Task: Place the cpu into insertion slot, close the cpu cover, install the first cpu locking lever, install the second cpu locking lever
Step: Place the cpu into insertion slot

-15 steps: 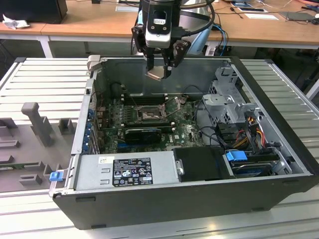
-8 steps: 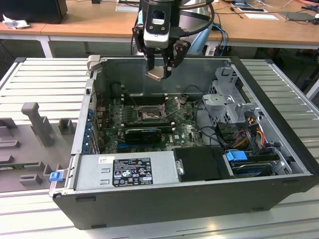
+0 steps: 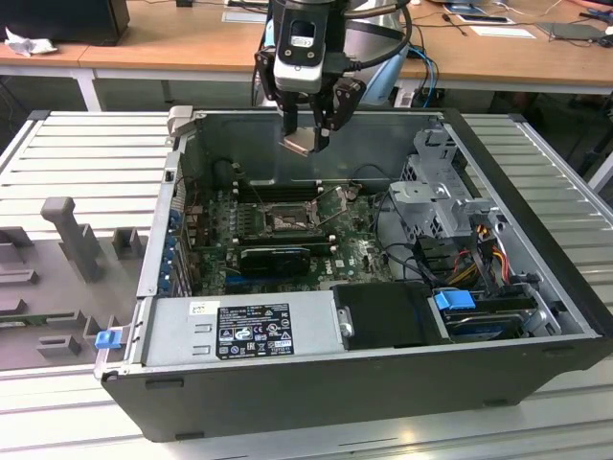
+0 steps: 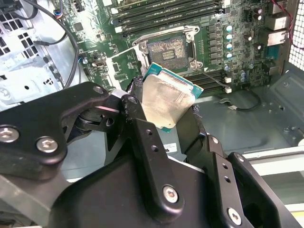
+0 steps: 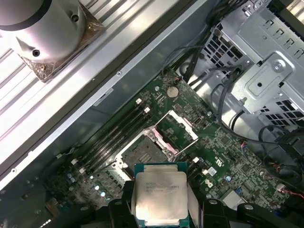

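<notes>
The black two-finger gripper (image 3: 305, 140) is clenched on the cpu (image 3: 299, 144), a thin square plate with a pale silver lid on a green-edged base. Its fingers (image 4: 135, 107) pinch two opposite edges, leaving the flat lid bare in both wrist views.

The cpu is probably light and stiff, with smooth metal that could slip. Its contact face is likely fragile, so the edges look like the right place to hold it.

The cpu hangs in the gripper above the open grey metal computer case (image 3: 536, 196), clear of the green motherboard (image 3: 356, 254). The insertion slot (image 3: 287, 218), a square socket with a dark centre and silver rim, lies below, well apart from the cpu. In the first wrist view, the cpu cover (image 5: 178, 129), a silver metal frame, stands swung open beside the uncovered socket.
</notes>
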Action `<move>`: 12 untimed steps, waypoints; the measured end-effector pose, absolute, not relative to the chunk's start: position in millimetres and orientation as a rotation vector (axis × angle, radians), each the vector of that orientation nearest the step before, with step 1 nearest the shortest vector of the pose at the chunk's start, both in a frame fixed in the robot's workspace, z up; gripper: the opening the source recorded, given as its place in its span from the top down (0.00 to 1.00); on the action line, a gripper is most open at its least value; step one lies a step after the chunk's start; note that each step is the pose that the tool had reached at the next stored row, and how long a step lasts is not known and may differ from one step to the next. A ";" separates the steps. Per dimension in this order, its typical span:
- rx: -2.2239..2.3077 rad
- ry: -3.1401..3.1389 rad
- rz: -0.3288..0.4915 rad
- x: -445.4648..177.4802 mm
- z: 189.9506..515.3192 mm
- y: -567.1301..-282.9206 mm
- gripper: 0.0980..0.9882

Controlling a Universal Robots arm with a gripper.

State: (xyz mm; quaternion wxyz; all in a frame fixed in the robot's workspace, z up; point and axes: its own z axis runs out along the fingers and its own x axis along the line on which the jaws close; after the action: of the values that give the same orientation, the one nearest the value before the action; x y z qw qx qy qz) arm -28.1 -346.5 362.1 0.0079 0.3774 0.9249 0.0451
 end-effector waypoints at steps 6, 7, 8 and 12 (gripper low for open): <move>1.236 2.865 0.140 -28.1 361.6 -346.1 0.52; 1.254 2.857 0.140 -28.2 361.5 -346.0 0.52; 1.267 2.851 0.140 -28.2 361.4 -346.0 0.52; 1.297 2.837 0.139 -28.3 361.1 -345.8 0.52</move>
State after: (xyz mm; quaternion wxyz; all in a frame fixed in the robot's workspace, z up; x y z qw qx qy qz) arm -28.3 -345.8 361.1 0.0098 0.4153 0.9085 0.0446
